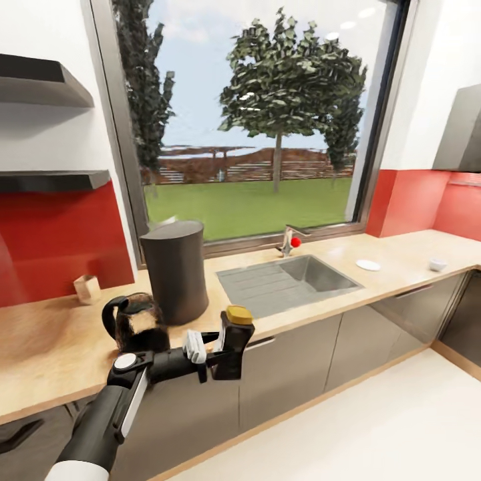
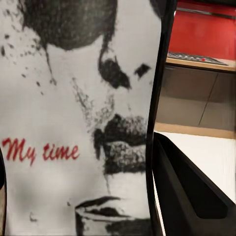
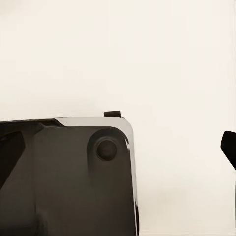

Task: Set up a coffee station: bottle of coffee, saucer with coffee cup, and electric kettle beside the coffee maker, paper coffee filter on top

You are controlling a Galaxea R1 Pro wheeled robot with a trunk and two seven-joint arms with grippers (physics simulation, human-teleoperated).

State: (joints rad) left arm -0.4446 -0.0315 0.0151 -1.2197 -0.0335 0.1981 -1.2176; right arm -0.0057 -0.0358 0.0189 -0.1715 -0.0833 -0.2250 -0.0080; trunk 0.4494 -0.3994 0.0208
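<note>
Kitchen daylight from the wide window falls on a wooden counter (image 1: 60, 347) where the coffee maker (image 1: 175, 270) stands, a tall dark cylinder just left of the sink (image 1: 294, 280).

Held out in front of the coffee maker, past the counter's edge, is the coffee bottle (image 1: 234, 344): dark, upright, yellow-capped. It looks rigid and probably smooth-sided, so a firm squeeze on the body below the cap seems the safest hold; if it is glass, it should be set down gently. Close up in the left wrist view, its white label (image 2: 73, 123) reads "My time".

Gripping it is the left gripper (image 1: 212, 349), fingers closed against the bottle's sides, the label between them.

Just left of the coffee maker sits the kettle (image 1: 137, 324). A white saucer (image 1: 368, 265) and a cup (image 1: 437, 264) lie well to its right, beyond the sink.

In the right wrist view a dark finger (image 3: 228, 147) shows; whether that gripper is open I cannot tell.
</note>
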